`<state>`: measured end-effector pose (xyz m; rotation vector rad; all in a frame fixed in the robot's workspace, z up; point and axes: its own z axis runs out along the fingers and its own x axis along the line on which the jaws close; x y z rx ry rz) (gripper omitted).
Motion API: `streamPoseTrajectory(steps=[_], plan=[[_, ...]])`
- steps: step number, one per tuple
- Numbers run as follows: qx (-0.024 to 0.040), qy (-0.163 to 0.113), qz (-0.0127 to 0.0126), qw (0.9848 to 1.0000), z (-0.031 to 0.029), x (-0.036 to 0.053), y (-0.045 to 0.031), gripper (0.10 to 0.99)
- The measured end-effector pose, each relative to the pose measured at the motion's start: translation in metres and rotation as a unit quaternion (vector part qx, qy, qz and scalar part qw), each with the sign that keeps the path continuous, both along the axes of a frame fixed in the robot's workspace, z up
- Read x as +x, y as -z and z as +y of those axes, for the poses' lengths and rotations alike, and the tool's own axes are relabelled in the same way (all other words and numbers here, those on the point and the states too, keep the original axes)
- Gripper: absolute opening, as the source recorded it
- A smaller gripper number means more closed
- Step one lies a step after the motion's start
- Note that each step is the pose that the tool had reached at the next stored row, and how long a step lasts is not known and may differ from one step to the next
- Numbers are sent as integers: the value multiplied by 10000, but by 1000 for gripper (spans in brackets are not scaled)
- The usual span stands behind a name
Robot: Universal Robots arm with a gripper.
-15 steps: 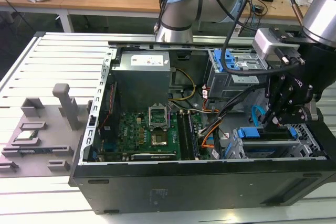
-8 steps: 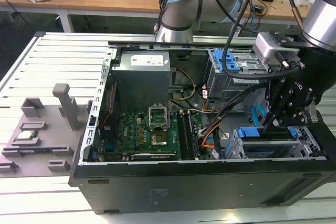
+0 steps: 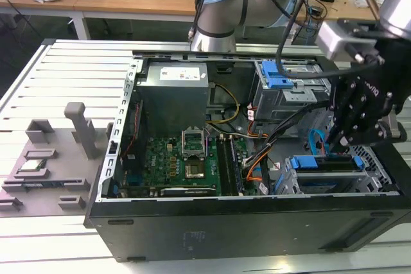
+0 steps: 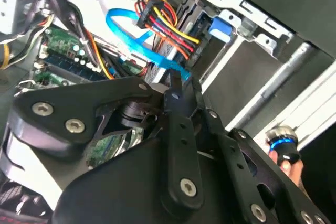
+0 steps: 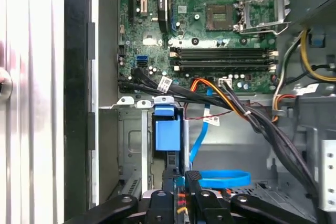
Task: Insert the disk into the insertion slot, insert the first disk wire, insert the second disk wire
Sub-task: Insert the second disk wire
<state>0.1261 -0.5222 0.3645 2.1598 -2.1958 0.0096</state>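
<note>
Both wrist views show the gripper (image 4: 176, 85) hovering near a blue flat cable (image 4: 126, 30) at the disk (image 3: 324, 165), which sits in the insertion slot (image 3: 369, 158) at the exterior view's right, wires crowding close.

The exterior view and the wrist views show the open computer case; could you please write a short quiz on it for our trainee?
1. True or false: the disk already sits in the insertion slot.
2. What colour is the flat looped cable near the gripper?
3. The gripper hovers over: A) the motherboard, B) the disk's end, C) the table.

Key: 1 true; 2 blue; 3 B.
</note>
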Motion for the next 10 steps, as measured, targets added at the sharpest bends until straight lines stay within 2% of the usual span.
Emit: streamPoseTrajectory(steps=[2,4,7,10], plan=[[0,0,0,10000,22,0,-52,227],[0,0,0,10000,38,0,-104,106],[7,0,0,10000,46,0,-167,106],[10,0,0,10000,46,0,-168,106]])
